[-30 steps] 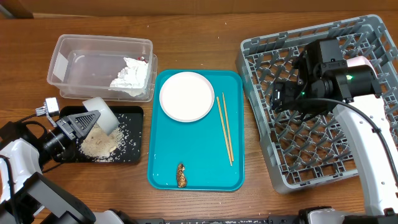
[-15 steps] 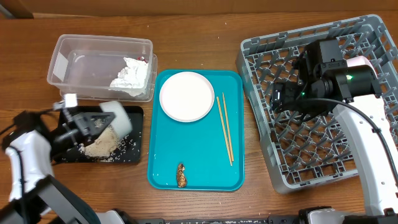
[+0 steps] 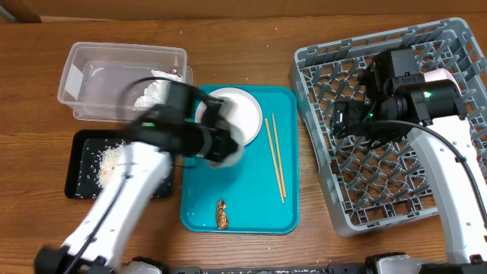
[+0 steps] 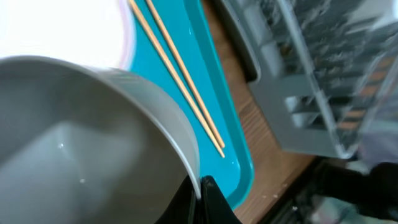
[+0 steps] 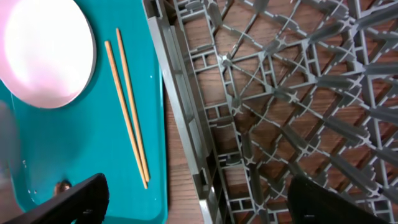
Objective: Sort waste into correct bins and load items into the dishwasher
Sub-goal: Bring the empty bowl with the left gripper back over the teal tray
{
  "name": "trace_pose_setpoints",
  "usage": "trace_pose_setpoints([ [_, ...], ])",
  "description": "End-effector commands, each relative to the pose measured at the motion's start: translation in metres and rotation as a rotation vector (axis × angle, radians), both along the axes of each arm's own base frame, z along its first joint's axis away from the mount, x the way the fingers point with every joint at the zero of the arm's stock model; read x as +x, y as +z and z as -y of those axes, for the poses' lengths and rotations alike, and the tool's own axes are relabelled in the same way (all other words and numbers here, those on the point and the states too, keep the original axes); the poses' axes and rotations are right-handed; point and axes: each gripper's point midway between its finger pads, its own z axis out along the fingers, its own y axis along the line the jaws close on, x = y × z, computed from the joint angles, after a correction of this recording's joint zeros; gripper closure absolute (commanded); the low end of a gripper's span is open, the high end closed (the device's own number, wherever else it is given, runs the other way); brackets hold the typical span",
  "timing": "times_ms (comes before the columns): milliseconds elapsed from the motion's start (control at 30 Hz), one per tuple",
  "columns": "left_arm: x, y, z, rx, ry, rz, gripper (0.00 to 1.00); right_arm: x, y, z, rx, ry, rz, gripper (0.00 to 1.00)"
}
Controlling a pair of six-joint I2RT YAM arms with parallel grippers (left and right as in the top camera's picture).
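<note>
The whole table [image 3: 251, 19] is seen from straight above, at a distance, by the overhead camera. The left wrist view is taken very close behind the rim of a white cup [image 4: 93, 149], facing obliquely across the teal tray [image 4: 205, 74] toward the dish rack [image 4: 311, 74]; the right wrist view is directed steeply down from over the rack's left edge. The chopsticks [image 3: 275, 158], the tray and that rack edge are shared by all three views.
</note>
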Motion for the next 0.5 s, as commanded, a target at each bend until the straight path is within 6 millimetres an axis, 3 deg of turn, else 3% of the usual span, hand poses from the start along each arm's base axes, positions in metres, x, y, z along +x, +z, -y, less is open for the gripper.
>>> trace_pose_setpoints([
  [0,-0.007,-0.04,0.029,0.185,0.01,-0.035,0.96,-0.001,0.001,0.002,-0.001,-0.008,-0.002,0.06],
  [167,-0.023,-0.075,0.058,0.251,-0.059,-0.082,0.96,-0.002,0.0,0.002,-0.002,-0.008,-0.007,0.06],
  [300,-0.027,-0.086,0.06,0.272,-0.075,-0.106,0.96,-0.002,0.0,0.002,-0.002,-0.008,-0.006,0.06],
  [367,-0.026,-0.086,0.06,0.271,-0.073,-0.103,0.85,-0.002,0.0,0.002,-0.002,-0.008,-0.006,0.06],
  [433,-0.023,-0.083,0.059,0.266,-0.066,-0.099,0.55,-0.002,0.0,0.002,-0.002,-0.008,-0.005,0.06],
  [467,-0.021,-0.08,0.058,0.265,-0.059,-0.097,0.48,-0.002,0.0,0.002,-0.002,-0.007,-0.005,0.06],
])
